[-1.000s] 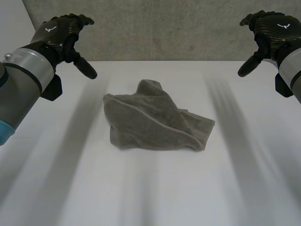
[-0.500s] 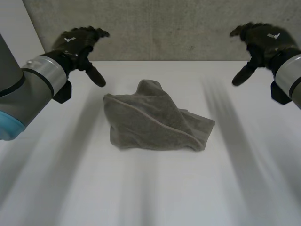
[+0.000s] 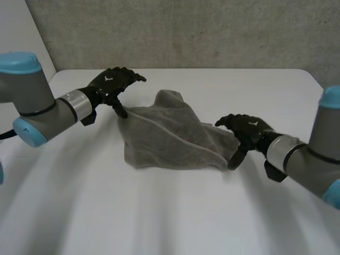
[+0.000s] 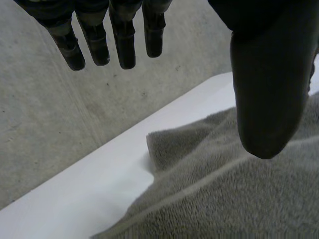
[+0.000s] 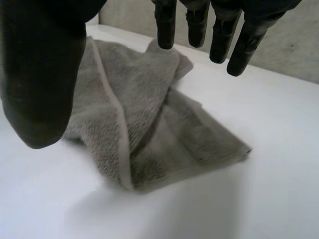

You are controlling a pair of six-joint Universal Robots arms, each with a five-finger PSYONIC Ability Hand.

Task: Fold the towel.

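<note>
With the towel [image 3: 170,135] crumpled on the counter [image 3: 159,218], the left hand [image 3: 112,85] and right hand [image 3: 245,127] were poised, fingers spread, at its left and right corners, seemingly ready to pinch them.

Left hand [image 3: 112,85] dropped to towel [image 3: 170,139] left corner; right hand [image 3: 246,128] to right corner.

Head view from behind, looking down, both wrist views close and low, all sharing towel [image 3: 175,135].

Open table [image 3: 170,212] lies around the crumpled towel [image 3: 170,135].
</note>
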